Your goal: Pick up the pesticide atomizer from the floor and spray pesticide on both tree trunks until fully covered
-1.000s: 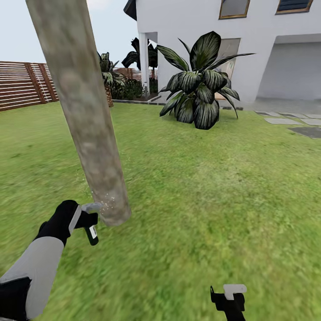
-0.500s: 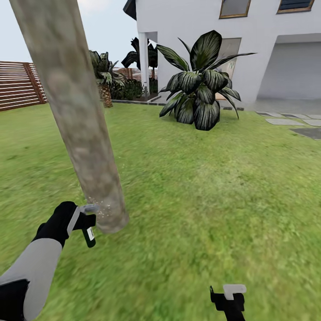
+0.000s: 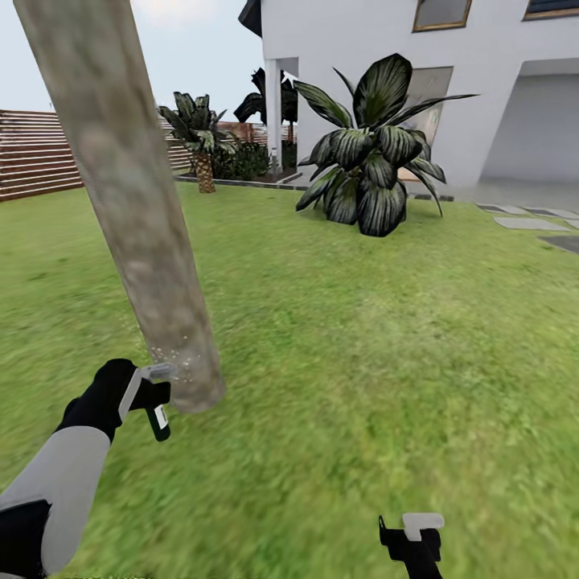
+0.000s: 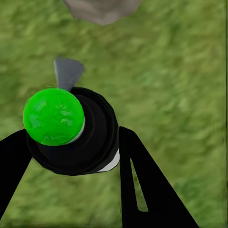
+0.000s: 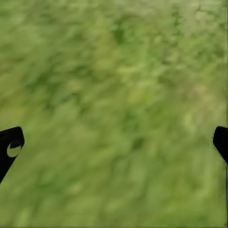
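Atomizer (image 3: pixel 160 419), judged light and rigid, is gripped round its body by left pincer (image 3: pixel 149 392) beside trunk (image 3: pixel 145 241); right pincer (image 5: pixel 114 142) released.

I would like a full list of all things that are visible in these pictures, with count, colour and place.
tree trunk: one, grey-brown, near left, leaning, rising from the lawn.
pesticide specks: many, whitish, low on the trunk.
pesticide atomizer: one, black with a green top, held close to the trunk base.
lawn: green, covering the ground.
big leafy plant: one, dark green, in front of the house.
small palm: one, by the fence.
fence: brown slats, far left.
house: one, white, at the back.
stone slabs: a few, grey, far right.
left gripper: black, gripping the atomizer.
right gripper: black, open above grass.
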Robot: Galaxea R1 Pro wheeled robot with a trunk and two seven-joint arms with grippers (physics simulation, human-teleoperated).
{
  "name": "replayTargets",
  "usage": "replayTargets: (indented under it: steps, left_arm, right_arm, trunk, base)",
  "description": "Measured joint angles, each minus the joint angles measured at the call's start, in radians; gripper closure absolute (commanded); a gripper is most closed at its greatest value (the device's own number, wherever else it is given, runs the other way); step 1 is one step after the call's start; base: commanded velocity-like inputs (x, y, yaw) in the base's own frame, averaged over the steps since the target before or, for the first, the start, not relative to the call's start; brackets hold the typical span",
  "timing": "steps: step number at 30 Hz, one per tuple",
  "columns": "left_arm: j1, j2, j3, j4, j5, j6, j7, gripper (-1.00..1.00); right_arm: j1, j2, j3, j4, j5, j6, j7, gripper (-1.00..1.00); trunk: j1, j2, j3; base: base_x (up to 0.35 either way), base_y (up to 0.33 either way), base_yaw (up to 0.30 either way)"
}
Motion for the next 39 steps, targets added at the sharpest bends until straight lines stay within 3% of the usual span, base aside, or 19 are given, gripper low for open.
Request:
replayTargets:
  steps: [15, 21, 26, 39]
  left_arm:
    - [-0.001, 0.0, -0.001, -0.001, -0.001, 0.005, 0.001, 1.0]
    - [0.001, 0.003, -0.001, -0.001, -0.002, 0.004, 0.002, 1.0]
    - [0.013, 0.048, -0.001, 0.0, -0.003, 0.003, 0.002, 1.0]
    - [0.019, 0.058, -0.002, 0.004, -0.003, -0.005, 0.01, 1.0]
  right_arm:
    - [0.0, 0.0, 0.0, 0.0, 0.0, 0.0, 0.0, -1.0]
    - [0.0, 0.0, 0.0, 0.0, 0.0, 0.0, 0.0, -1.0]
    - [0.0, 0.0, 0.0, 0.0, 0.0, 0.0, 0.0, -1.0]
    - [0.0, 0.0, 0.0, 0.0, 0.0, 0.0, -0.001, -1.0]
  trunk:
    - [0.0, 0.0, 0.0]
    - [0.0, 0.0, 0.0]
    - [0.0, 0.0, 0.0]
    - [0.0, 0.0, 0.0]
  base:
    - [0.148, -0.259, 0.011]
    - [0.163, -0.251, 0.237]
    - [0.148, -0.251, 0.273]
    - [0.143, -0.248, 0.103]
